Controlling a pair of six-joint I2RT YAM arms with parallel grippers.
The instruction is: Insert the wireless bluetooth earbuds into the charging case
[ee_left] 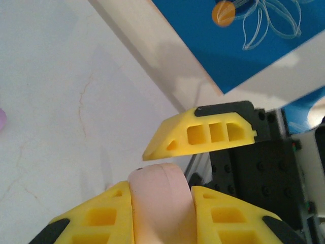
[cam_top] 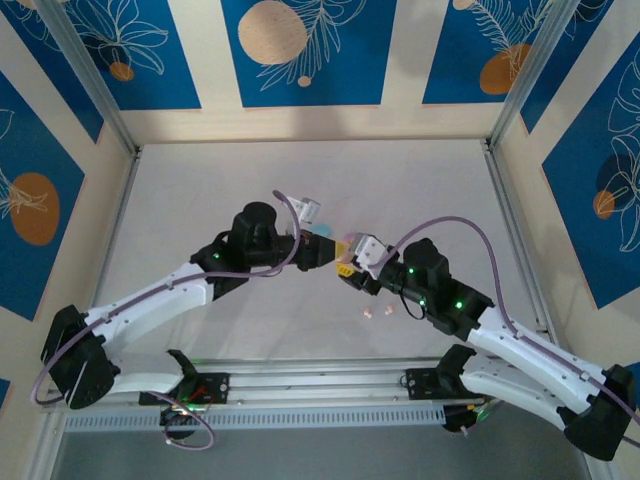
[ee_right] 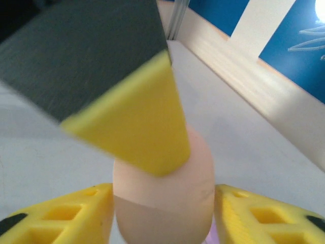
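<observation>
In the top view the two arms met at the middle of the white table (cam_top: 200, 190). The left gripper (cam_top: 321, 250) and the right gripper (cam_top: 350, 268) stood tip to tip, a little right of the frame's centre.

In the left wrist view, a pink oval charging case (ee_left: 160, 201) sat at the bottom centre between the left gripper's two yellow fingers (ee_left: 101, 218). They were closed tightly on its sides. One yellow finger (ee_left: 213, 133) of the right gripper hung just above the case, and a thin strip of background showed between the two.

In the right wrist view the same case stood at the bottom centre with the right gripper's yellow fingers close on both sides. I cannot tell if they pressed it or were only beside it. A left finger, yellow and black, crossed over the top of the case.

Two pink earbuds (cam_top: 368, 313) lay on the table just below the right gripper in the top view, side by side and apart from the case. A small lilac thing (ee_left: 1, 119) showed at the left edge of the left wrist view; it was too cut off to name.
</observation>
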